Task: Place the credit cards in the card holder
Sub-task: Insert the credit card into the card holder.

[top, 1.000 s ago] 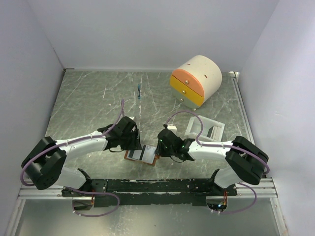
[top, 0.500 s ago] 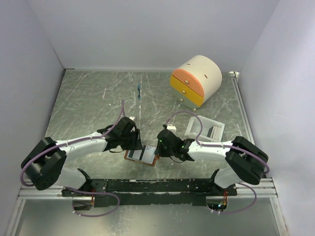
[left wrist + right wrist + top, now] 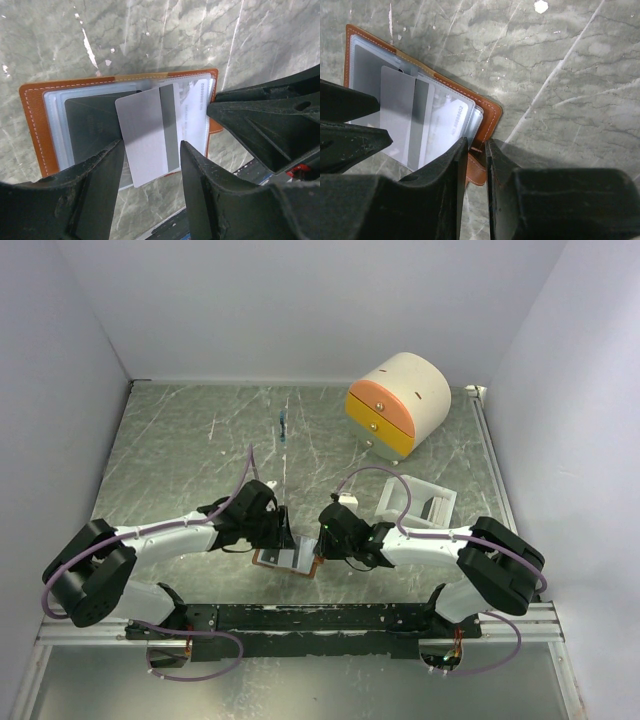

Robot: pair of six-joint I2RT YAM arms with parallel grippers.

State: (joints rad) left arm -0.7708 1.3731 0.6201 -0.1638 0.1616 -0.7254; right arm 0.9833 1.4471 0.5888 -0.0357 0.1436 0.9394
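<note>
Left claw (image 3: 150, 150) has edged right, gripping a card (image 3: 145, 130) over the open holder (image 3: 31, 125) at the worktop's (image 3: 200, 30) near edge, while the right claw (image 3: 476, 146), narrow, pins its tab (image 3: 476, 172); this card isn't pocketed yet, other cards (image 3: 90, 125) look in.

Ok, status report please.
Left gripper holds a pale card over the open card holder. Right gripper pinches its tab. Nothing in the way.

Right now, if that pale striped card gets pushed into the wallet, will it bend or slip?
The card looks thin and flat, so probably stiff and light. Its smooth face likely slides on the glossy pockets of the card holder.
</note>
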